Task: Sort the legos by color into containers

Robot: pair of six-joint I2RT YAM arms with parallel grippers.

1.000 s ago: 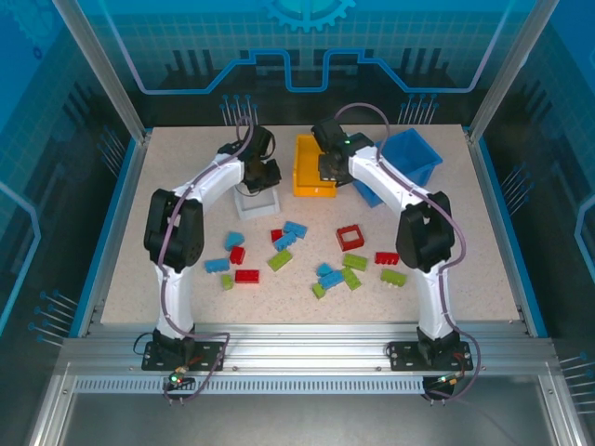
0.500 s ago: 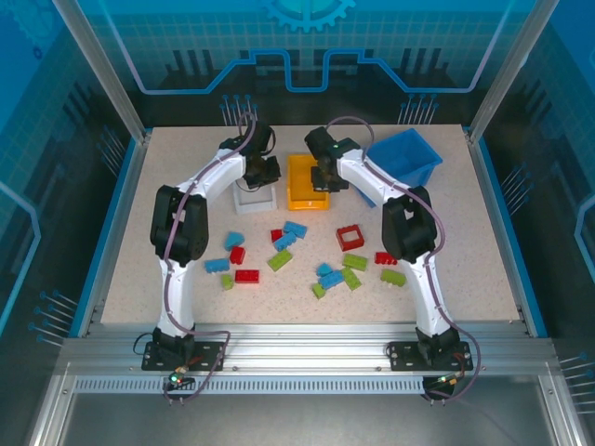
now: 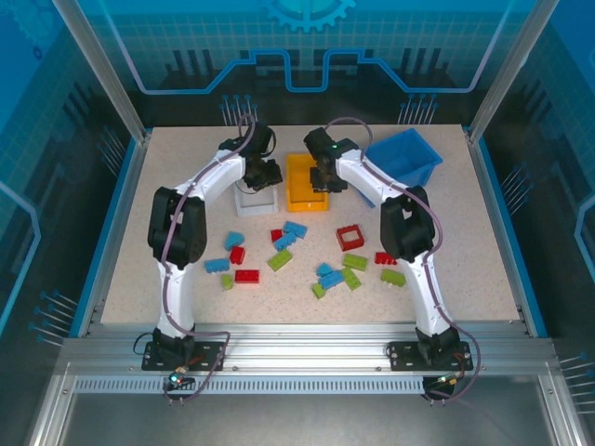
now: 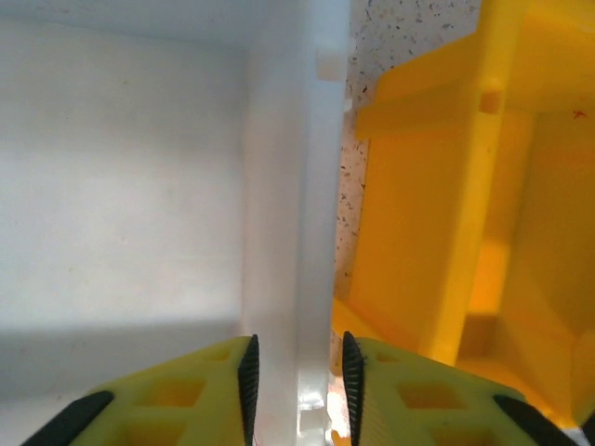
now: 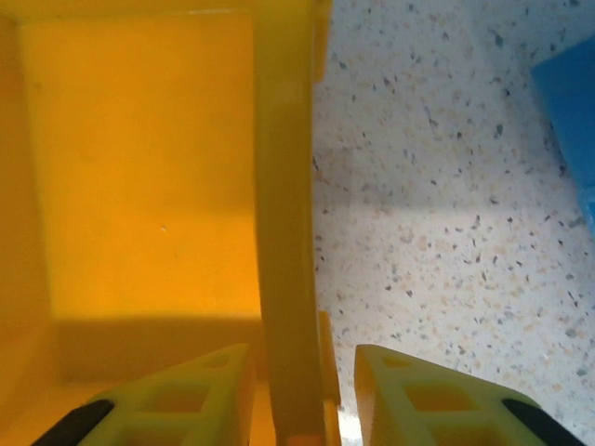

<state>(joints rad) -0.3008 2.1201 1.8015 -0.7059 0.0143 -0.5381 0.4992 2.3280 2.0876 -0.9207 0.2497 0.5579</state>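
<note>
The left end effector [image 4: 297, 372] is a little open over a wall of the white container [image 4: 279, 186]; I cannot tell if it squeezes. The right end effector [image 5: 305, 372], a little open, sits loosely over a wall of the orange container [image 5: 284, 186]. The legos [image 3: 279, 260] lie on the surface [image 3: 167, 232].

My left arm [image 3: 212, 178] and right arm [image 3: 376, 181] are a matched pair: slim white shells between bulky black joint housings [image 3: 174, 232], each ending in a black base plate [image 3: 181, 351]. A greyish-purple cable [image 3: 168, 295] runs along the outside of each arm and loops free near the wrist. A small green light [image 3: 334, 147] glows on my right wrist. My left tool [image 4: 296, 376] and right tool [image 5: 305, 381] look nearly alike (close up, at least). Each has two lime-yellow plastic fingers [image 4: 181, 395] with rectangular pockets moulded in, thin black ridged pads [image 4: 247, 376] on the inner faces (left tool only), and black patches [image 4: 82, 413] at the outer corners.
</note>
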